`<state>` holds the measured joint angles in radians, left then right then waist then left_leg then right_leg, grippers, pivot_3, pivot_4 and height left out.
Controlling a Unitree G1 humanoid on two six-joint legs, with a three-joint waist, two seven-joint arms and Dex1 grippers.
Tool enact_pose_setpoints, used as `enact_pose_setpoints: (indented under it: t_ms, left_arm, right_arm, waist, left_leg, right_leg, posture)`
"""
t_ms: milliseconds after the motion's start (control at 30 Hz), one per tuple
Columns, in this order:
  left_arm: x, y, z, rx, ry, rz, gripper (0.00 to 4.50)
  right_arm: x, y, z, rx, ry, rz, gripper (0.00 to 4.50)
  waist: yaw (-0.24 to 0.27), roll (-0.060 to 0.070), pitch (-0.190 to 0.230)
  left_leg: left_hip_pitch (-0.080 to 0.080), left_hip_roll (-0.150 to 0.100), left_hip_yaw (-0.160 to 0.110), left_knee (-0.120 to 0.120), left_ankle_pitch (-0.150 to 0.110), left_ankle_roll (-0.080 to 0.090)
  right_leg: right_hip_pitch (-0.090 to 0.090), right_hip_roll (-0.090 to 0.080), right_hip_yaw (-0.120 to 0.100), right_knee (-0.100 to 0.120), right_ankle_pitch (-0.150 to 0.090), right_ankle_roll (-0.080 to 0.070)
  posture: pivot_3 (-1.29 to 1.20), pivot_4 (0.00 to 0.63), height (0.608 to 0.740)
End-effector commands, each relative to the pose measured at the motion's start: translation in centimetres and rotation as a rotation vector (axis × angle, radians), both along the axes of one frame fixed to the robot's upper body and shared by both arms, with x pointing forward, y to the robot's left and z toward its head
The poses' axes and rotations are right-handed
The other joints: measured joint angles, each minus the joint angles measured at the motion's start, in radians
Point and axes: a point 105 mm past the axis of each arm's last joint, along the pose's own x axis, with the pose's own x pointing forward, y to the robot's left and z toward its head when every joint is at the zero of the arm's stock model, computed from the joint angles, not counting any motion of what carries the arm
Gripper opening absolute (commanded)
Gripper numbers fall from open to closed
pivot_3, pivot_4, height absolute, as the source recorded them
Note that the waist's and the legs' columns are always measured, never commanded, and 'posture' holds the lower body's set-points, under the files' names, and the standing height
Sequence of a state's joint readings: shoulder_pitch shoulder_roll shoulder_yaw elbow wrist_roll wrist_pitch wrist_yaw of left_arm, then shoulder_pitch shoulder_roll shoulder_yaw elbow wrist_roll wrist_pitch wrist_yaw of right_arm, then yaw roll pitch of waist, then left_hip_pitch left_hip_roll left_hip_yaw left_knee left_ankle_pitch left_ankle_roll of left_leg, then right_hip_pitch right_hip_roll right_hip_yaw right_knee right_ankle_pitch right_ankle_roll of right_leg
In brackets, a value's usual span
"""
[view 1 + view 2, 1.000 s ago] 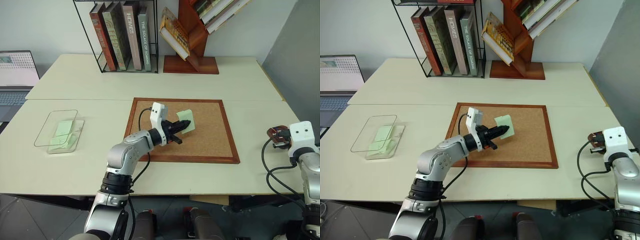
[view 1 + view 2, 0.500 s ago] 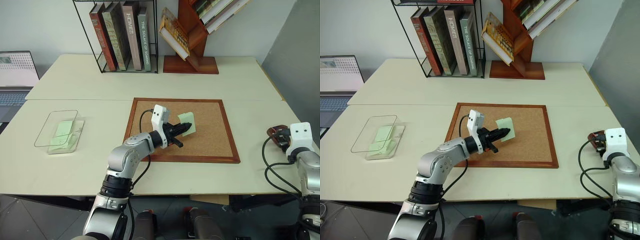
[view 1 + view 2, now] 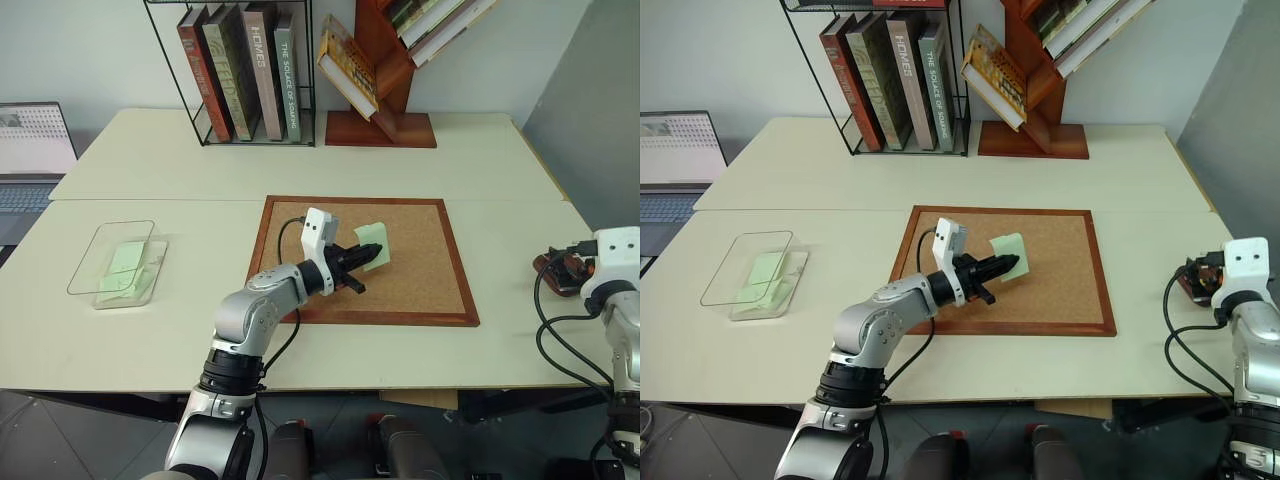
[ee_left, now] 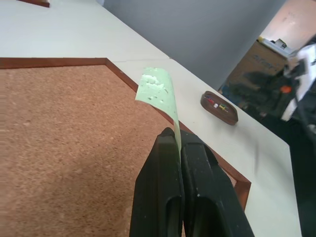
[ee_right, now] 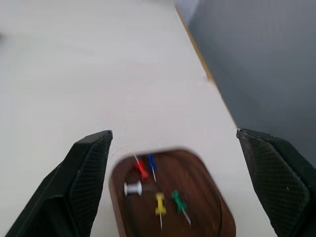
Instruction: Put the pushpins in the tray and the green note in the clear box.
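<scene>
- Left tool [image 3: 374, 256]: clamped on the green note [image 3: 372, 240], held just above the cork board [image 3: 420, 280]; unchanged from a second ago.
- Right tool [image 5: 173, 163]: fingers wide apart, empty, risen since a second ago; hovers over the tray [image 5: 170, 197].
- Pushpins [image 5: 155, 190]: five, lying in the tray at the tabletop's [image 3: 200, 330] right edge.
- Clear box [image 3: 115, 262]: far left, holding pale green slips.
</scene>
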<state>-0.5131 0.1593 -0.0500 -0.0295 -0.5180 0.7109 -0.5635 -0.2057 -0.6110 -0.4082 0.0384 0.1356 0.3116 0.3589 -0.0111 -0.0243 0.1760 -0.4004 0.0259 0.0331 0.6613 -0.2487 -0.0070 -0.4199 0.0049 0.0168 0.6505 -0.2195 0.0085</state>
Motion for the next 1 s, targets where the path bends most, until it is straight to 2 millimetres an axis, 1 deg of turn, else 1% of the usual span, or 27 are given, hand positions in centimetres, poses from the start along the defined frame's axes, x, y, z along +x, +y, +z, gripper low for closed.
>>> enact_pose_setpoints:
  t_ms: [33,67,100,133,167,200,233,333,400,467,567,667,700,767,933,1000]
  left_arm:
    - [1.4,3.7,4.3,0.021,-0.166,0.195,0.00]
    - [1.7,4.8,4.6,0.037,-0.179,0.245,0.00]
    - [1.8,5.4,4.7,0.047,-0.186,0.276,0.00]
    - [2.1,7.7,5.1,0.069,-0.195,0.369,0.00]
    - [2.2,9.3,5.5,0.083,-0.200,0.432,0.00]
    - [2.1,10.6,5.7,0.097,-0.204,0.482,0.00]
    - [2.1,13.0,5.7,0.130,-0.207,0.570,0.00]
    - [1.5,17.5,5.5,0.218,-0.203,0.723,0.00]
    - [0.7,21.5,4.9,0.295,-0.170,0.860,0.00]
    - [-0.3,24.9,4.5,0.339,-0.133,0.978,0.00]
    - [-1.3,28.8,4.8,0.358,-0.107,1.123,0.00]
    - [-2.0,32.2,5.3,0.359,-0.081,1.249,0.00]
    - [-2.0,33.0,5.3,0.360,-0.070,1.278,0.00]
    - [-2.0,33.8,5.2,0.356,-0.052,1.298,0.00]
    - [-1.4,34.2,4.6,0.349,-0.003,1.295,0.00]
    - [-1.3,34.0,4.1,0.345,0.015,1.291,0.40]
  right_arm:
    - [-0.2,6.0,4.0,0.024,-0.156,0.317,4.28]
    - [-0.3,7.4,4.3,0.045,-0.159,0.390,4.28]
    - [-0.4,8.3,4.4,0.057,-0.157,0.434,4.28]
    - [-0.8,11.1,4.5,0.060,-0.129,0.575,4.28]
    - [-1.2,13.0,4.4,0.059,-0.106,0.673,4.28]
    - [-1.6,14.4,4.4,0.059,-0.090,0.742,4.28]
    - [-2.0,16.2,4.5,0.065,-0.072,0.837,4.28]
    - [-2.6,19.2,4.9,0.080,-0.033,0.995,4.28]
    - [-3.2,21.4,5.2,0.060,0.001,1.123,4.28]
    - [-3.7,22.7,5.5,0.039,0.026,1.211,4.28]
    - [-3.6,23.6,5.8,0.021,0.037,1.261,4.28]
    - [-3.2,24.5,5.7,0.015,0.037,1.285,4.28]
    - [-3.2,24.8,5.5,0.014,0.037,1.294,4.28]
    - [-3.2,25.4,5.3,0.014,0.040,1.308,4.28]
    - [-3.4,26.1,4.8,0.003,0.054,1.331,4.28]
    - [-3.4,26.1,4.7,-0.005,0.055,1.330,4.32]
  waist:
    - [-0.007,0.000,0.000]
    - [-0.012,0.000,0.000]
    - [-0.016,0.000,0.000]
    - [-0.017,0.000,0.000]
    - [-0.018,0.000,0.000]
    - [-0.018,0.000,0.000]
    - [-0.022,0.000,0.000]
    - [-0.027,-0.001,0.001]
    - [-0.024,-0.002,0.002]
    - [-0.021,-0.003,0.002]
    - [-0.011,-0.007,0.004]
    - [0.002,-0.008,0.004]
    - [0.005,-0.008,0.003]
    - [0.010,-0.009,0.003]
    - [0.011,-0.009,0.003]
    - [0.010,-0.009,0.003]
  left_leg:
    - [0.000,0.000,0.000,0.000,0.000,0.000]
    - [0.000,0.001,-0.001,0.000,0.000,0.000]
    - [0.000,0.002,-0.001,0.000,0.000,0.000]
    - [0.000,0.002,-0.001,0.000,0.000,0.000]
    - [0.001,0.002,-0.002,0.000,0.000,0.000]
    - [0.001,0.003,-0.001,0.000,0.000,0.000]
    - [0.001,0.003,-0.001,0.000,0.000,0.000]
    - [0.001,0.003,0.000,0.000,0.000,0.000]
    - [0.001,0.003,-0.001,-0.001,0.000,0.000]
    - [0.001,0.003,-0.001,0.000,0.000,0.000]
    - [0.000,0.003,-0.001,0.000,0.000,0.000]
    - [0.000,0.002,-0.001,0.000,0.000,0.000]
    - [0.000,0.002,-0.001,0.000,0.000,0.000]
    - [0.000,0.002,-0.001,0.000,0.000,0.000]
    - [-0.001,0.002,-0.001,-0.001,0.000,0.000]
    - [-0.001,0.002,-0.001,-0.001,0.000,0.000]
  right_leg:
    - [0.000,0.000,0.000,0.000,0.000,0.000]
    - [0.000,0.001,0.000,0.000,0.000,0.000]
    - [0.000,0.002,0.000,0.000,0.000,0.000]
    - [0.000,0.002,0.000,0.000,0.000,0.000]
    - [0.000,0.002,-0.001,0.001,0.000,0.000]
    - [0.000,0.002,0.000,0.001,0.000,0.000]
    - [0.000,0.002,0.000,0.001,0.000,0.000]
    - [-0.001,0.002,0.000,0.001,0.000,0.000]
    - [-0.001,0.002,0.000,0.001,0.000,0.000]
    - [-0.001,0.002,0.000,0.001,0.000,0.000]
    - [-0.001,0.000,-0.001,0.000,0.000,0.000]
    - [-0.001,-0.005,-0.003,-0.001,0.000,0.000]
    - [0.000,-0.005,-0.003,-0.002,0.000,0.000]
    - [0.000,-0.006,-0.003,-0.002,0.000,0.000]
    - [-0.001,-0.007,-0.003,-0.002,0.000,-0.001]
    - [-0.001,-0.007,-0.003,-0.002,0.000,-0.001]
  posture:
    - [0.00,0.150,0.740]
    - [0.00,0.150,0.740]
    - [0.00,0.150,0.740]
    - [0.00,0.150,0.740]
    - [0.00,0.150,0.740]
    - [0.00,0.150,0.740]
    - [0.00,0.150,0.740]
    - [0.00,0.150,0.740]
    - [0.00,0.150,0.740]
    - [0.00,0.150,0.740]
    - [0.00,0.150,0.740]
    - [0.00,0.150,0.740]
    - [0.00,0.150,0.740]
    - [0.00,0.150,0.740]
    - [0.00,0.150,0.740]
    - [0.00,0.150,0.740]
